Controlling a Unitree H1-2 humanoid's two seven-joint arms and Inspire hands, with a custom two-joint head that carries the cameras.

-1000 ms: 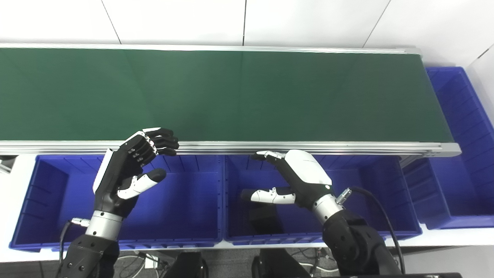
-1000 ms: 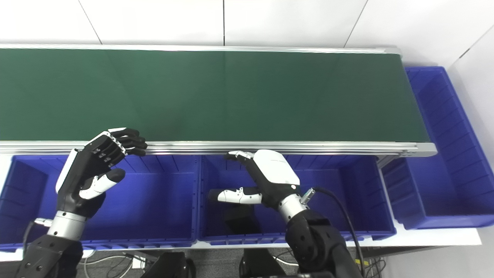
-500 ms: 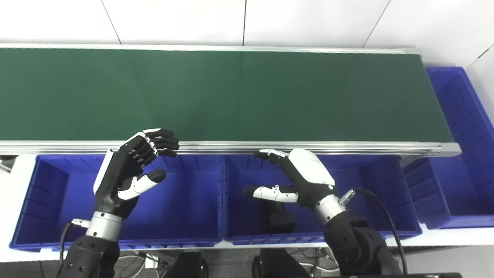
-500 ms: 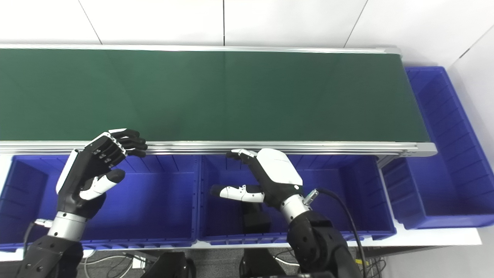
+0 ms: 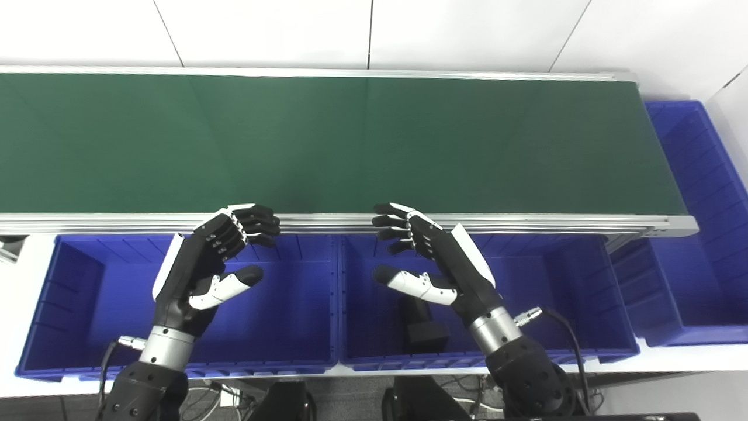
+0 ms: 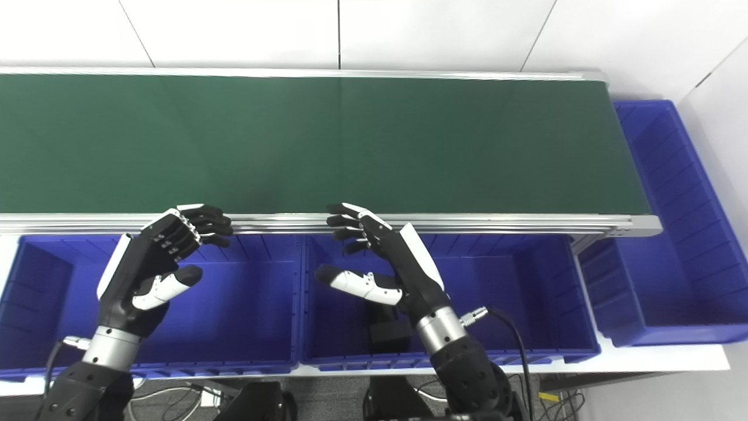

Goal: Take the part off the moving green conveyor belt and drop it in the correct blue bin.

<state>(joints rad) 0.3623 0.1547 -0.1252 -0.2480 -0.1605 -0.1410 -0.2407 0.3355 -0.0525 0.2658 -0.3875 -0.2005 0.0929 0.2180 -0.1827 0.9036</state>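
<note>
Dark green conveyor belt (image 5: 374, 143) spans upper half of frame, surface bare, no part on it.

Dark blocky part (image 5: 422, 324) lies on floor of centre blue plastic bin (image 5: 575, 275), lower centre.

Right black-and-white robot hand (image 5: 435, 263) above that bin, fingers spread, holding nothing.

Left black-and-white robot hand (image 5: 213, 260) over lower-left blue plastic bin (image 5: 76, 275), fingers loosely curled, thumb apart, empty.

Judgement: drop done; whether bin is correct one cannot be told. Third blue bin (image 5: 695, 193) at right edge.
</note>
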